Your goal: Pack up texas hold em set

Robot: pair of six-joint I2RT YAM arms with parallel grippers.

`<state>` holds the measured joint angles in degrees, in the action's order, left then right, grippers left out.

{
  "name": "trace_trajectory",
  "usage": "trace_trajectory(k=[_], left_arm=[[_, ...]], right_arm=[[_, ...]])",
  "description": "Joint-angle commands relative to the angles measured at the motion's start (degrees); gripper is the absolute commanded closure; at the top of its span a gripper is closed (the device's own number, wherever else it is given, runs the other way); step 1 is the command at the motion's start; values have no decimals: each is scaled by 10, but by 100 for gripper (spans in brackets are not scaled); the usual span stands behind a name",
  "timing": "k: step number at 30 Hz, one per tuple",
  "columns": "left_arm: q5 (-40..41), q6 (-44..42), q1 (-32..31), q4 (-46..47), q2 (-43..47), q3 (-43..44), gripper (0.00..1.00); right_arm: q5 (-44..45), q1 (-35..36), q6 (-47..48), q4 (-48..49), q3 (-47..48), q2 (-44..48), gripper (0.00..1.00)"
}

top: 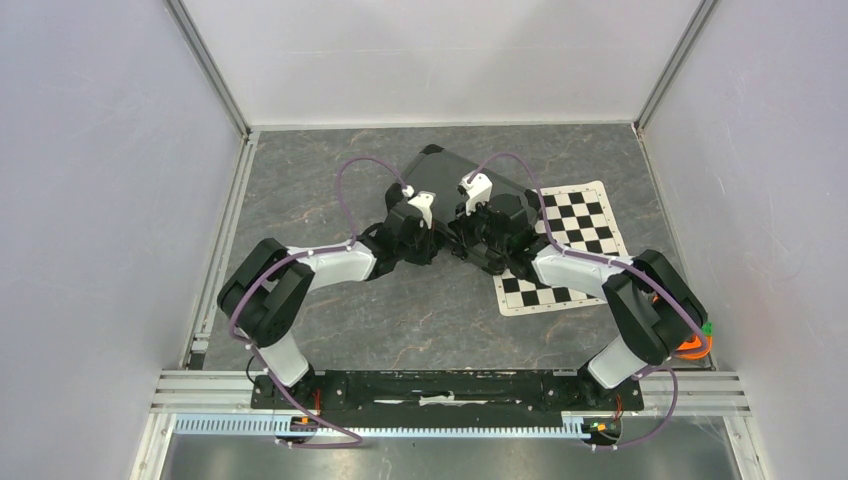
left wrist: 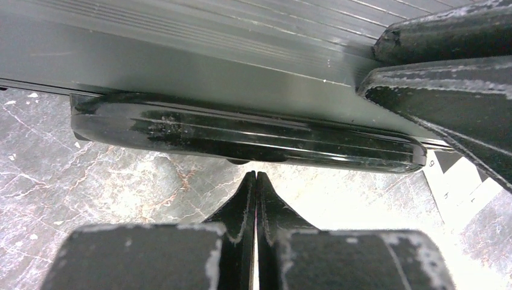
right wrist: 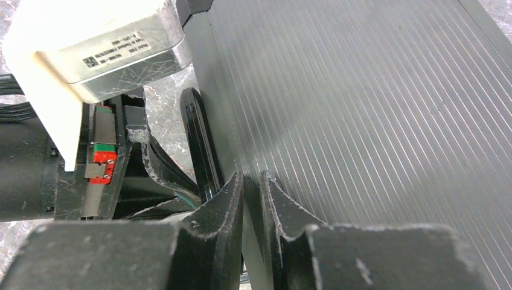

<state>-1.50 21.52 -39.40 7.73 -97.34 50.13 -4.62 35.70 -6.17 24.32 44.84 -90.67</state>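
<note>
The black case (top: 452, 172) is seen lying flat on the tabletop (top: 400, 315), toward the middle of its far edge. Its long axis runs roughly left to right, the left end turned slightly toward the far edge. The side carrying the handle (left wrist: 241, 136) is faced toward the near edge and the arms. The ribbed lid is seen down, so nothing of the interior or its contents is shown.

The left gripper (left wrist: 256, 176) is held with its fingers pressed together and nothing between them, just short of the handle's middle and apart from it. The right gripper (right wrist: 252, 180) is set at the handle-side edge of the lid, its fingers a narrow gap apart. The lid's edge is seen leading into that gap, but it cannot be told whether the edge is pinched.

A checkered mat (top: 578, 225) is spread beside the case's right end. An orange object (top: 693, 347) is partly hidden behind the right arm, near the tabletop's near right corner.
</note>
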Motion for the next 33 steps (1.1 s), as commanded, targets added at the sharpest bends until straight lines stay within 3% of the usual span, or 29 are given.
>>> trace_trajectory(k=[1, 33], left_arm=[[13, -27, -1, 3, -12, 26, 98], [74, -65, -11, -49, -51, 75, 98]], right_arm=[[-19, -9, -16, -142, -36, -31, 81], [-37, -10, -10, -148, -27, -53, 81]])
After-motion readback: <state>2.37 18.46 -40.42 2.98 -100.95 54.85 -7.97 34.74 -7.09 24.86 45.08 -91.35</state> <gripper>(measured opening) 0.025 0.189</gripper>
